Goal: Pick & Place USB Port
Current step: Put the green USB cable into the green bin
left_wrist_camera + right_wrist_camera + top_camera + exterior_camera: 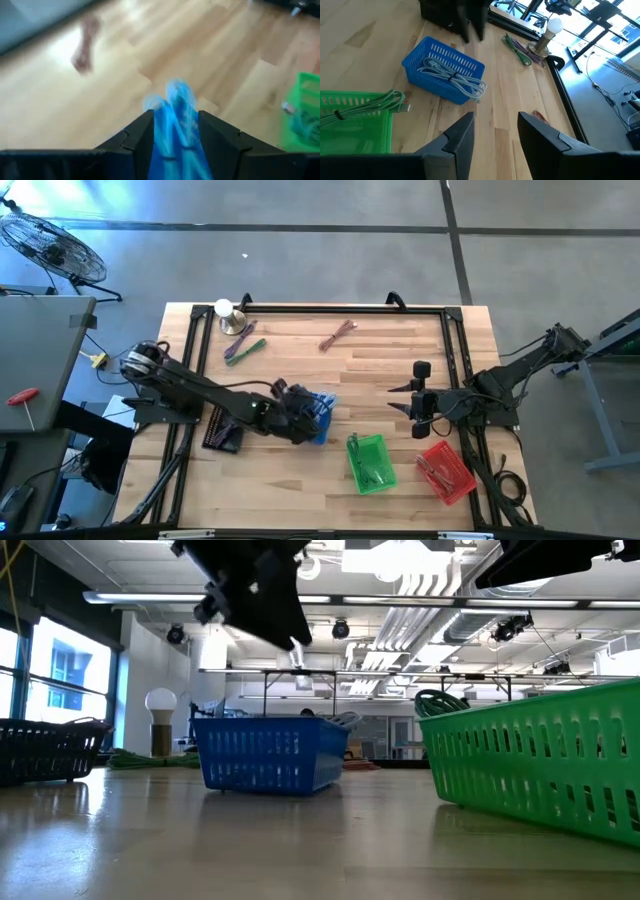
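At centre frame the left gripper [318,416] is hovering half-open and empty over the blue plastic mesh basket [443,70]; inside is lying a bundled grey USB cable [452,78], seemingly light and floppy, best pinched at its tie; the right gripper [418,402], open, is waiting right of centre.

4 baskets [318,418], 7 cables [337,335], 1 lamp [229,314], 2 arms [200,388].

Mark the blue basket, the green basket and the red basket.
blue basket [462,62]: right wrist view, on its far rim.
green basket [356,448]: high view, on its rim corner nearest the blue one.
red basket [462,488]: high view, on its outer wall.
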`<action>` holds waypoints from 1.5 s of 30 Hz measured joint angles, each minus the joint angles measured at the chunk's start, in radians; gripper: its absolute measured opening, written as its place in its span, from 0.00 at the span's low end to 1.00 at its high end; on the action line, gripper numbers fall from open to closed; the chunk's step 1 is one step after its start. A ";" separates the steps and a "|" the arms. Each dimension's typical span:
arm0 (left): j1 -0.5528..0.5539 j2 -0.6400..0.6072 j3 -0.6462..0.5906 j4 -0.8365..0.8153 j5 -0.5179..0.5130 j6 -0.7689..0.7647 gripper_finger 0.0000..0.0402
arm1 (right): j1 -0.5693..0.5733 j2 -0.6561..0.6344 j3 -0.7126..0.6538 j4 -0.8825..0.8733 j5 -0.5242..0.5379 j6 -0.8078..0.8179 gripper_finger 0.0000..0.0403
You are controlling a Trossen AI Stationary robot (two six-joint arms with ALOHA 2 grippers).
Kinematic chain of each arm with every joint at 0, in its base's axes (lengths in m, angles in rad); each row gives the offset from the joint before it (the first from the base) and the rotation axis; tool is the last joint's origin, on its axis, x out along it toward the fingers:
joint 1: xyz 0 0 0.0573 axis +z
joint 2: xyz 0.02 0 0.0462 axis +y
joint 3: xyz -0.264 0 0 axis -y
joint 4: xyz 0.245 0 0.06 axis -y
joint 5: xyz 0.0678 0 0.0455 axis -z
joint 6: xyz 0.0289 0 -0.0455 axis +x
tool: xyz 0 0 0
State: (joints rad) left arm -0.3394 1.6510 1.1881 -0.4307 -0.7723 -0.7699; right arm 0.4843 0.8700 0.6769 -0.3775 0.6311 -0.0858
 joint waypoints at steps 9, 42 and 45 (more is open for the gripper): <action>0.004 -0.081 0.000 -0.119 -0.138 0.332 0.37 | 0.000 0.000 0.000 0.000 0.001 0.000 0.35; 0.651 -0.079 0.092 -0.924 0.294 0.044 0.35 | 0.000 0.000 0.000 0.000 0.020 0.012 0.35; 0.693 -0.079 0.092 -0.910 0.357 0.135 0.35 | 0.000 0.000 0.000 0.000 0.015 0.019 0.35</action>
State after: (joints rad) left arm 0.3540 1.5715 1.2800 -1.3411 -0.4154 -0.6353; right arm 0.4843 0.8700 0.6769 -0.3771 0.6462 -0.0669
